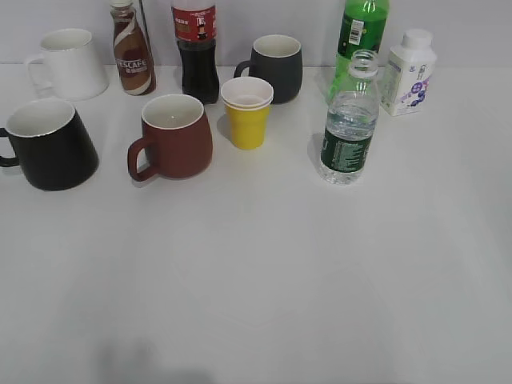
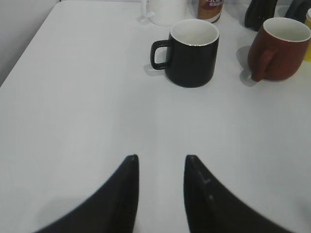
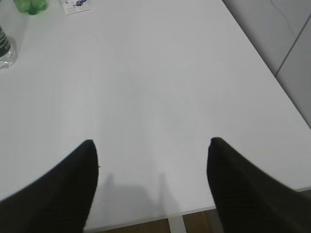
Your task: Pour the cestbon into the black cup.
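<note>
The white counter (image 1: 264, 288) fills the frame. The black cup (image 1: 50, 144) stands at left, the uncapped cestbon (image 1: 350, 128) upright right of centre. Both claws hover empty, left claw (image 2: 161, 162) narrowly parted, right claw (image 3: 151, 145) spread wide.

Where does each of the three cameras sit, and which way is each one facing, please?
Exterior view: raised in front, slanting down across the table at the black cup and cestbon; no arm shows.
Left wrist view: above the open left hand, facing the black cup and brown mug.
Right wrist view: above the open right hand, facing bare table; the cestbon sits at the left edge.
Shared: the black cup (exterior, left wrist); the cestbon (exterior, right wrist).
</note>
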Tool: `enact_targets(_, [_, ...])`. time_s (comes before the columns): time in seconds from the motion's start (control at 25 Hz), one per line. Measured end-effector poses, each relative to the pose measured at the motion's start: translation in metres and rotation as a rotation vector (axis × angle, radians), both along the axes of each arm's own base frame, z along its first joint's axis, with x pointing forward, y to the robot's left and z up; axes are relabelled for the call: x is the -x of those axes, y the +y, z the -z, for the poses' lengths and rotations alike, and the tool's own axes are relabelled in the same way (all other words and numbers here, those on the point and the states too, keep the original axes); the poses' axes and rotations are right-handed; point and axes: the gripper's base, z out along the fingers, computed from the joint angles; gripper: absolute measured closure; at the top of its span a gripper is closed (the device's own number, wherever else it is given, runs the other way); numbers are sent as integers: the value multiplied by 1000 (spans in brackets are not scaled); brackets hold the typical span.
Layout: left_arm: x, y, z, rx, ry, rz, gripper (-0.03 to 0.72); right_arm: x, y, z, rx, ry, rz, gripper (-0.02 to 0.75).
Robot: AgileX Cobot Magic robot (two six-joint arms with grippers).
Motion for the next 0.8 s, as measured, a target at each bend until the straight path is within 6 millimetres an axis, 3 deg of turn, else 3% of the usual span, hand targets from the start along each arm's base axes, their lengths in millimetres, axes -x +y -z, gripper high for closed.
enact_targets(0.8, [0, 0, 0, 0, 0, 0, 450, 0, 0, 0, 0, 0, 0, 213])
